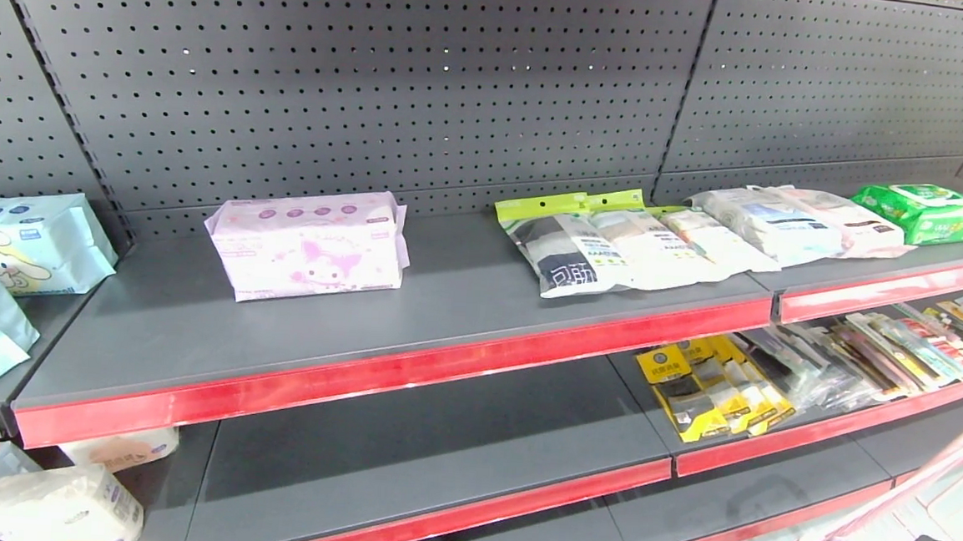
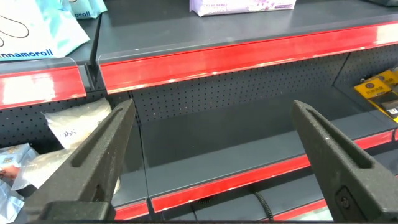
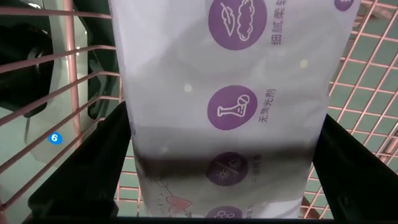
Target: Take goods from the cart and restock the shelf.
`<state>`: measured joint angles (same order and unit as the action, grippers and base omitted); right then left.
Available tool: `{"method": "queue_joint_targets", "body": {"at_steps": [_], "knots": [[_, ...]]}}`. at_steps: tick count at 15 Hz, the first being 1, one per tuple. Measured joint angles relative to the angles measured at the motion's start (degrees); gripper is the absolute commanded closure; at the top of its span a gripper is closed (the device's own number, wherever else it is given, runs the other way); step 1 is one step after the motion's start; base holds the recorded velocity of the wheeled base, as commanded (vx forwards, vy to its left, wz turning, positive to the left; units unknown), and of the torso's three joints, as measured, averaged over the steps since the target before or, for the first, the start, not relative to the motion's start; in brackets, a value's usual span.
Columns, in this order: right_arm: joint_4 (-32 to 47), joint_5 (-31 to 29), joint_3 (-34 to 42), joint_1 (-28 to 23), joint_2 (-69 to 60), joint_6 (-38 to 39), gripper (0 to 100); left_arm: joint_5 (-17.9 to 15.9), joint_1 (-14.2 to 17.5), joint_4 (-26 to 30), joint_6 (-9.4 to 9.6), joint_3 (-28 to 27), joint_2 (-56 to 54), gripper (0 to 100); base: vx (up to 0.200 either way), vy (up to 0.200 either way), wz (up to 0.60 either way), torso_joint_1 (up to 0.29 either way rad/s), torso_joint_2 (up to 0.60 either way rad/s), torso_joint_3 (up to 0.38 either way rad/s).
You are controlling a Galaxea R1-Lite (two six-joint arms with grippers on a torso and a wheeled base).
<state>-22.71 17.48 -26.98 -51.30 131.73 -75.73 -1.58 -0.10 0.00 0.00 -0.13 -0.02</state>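
Two tools, one state. The right tool (image 3: 225, 118) is open around a white tissue pack (image 3: 236, 56) with purple icons. Its fingers (image 3: 93, 162) stand along both long sides and do not yet press the wrapper. The pack sits inside the pink wire cart (image 3: 56, 68). Its long axis runs along the fingers, away from the wrist, with the printed face toward the camera. The left tool (image 2: 212, 106) hangs spread wide and empty before the lower shelf board (image 2: 236, 140). I judge this the pick-up step. Next should come a grip and a lift clear of the cart's wires, then a carry to the upper shelf board (image 1: 413, 300), where a matching pink pack (image 1: 307, 243) lies lengthwise along the pegboard (image 1: 376, 72), bare board beside it.
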Motion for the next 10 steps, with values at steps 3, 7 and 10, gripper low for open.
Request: {"method": "queue_joint_targets", "body": {"at_steps": [3,7,10], "knots": [[-0.57,0.66,0.41,-1.32,0.29,-1.01,0,0.00,0.00,0.00,0.00,0.00,0.00,0,0.000,0.000,0.00,0.000,0.00,0.000],[-0.72,3.29,0.61,-2.86,0.79,-2.13,0,0.00,0.00,0.00,0.00,0.00,0.00,0,0.000,0.000,0.00,0.000,0.00,0.000],[-0.79,4.50,0.69,-3.96,1.10,-2.99,0,0.00,0.00,0.00,0.00,0.04,0.00,0,0.000,0.000,0.00,0.000,0.00,0.000]]}}
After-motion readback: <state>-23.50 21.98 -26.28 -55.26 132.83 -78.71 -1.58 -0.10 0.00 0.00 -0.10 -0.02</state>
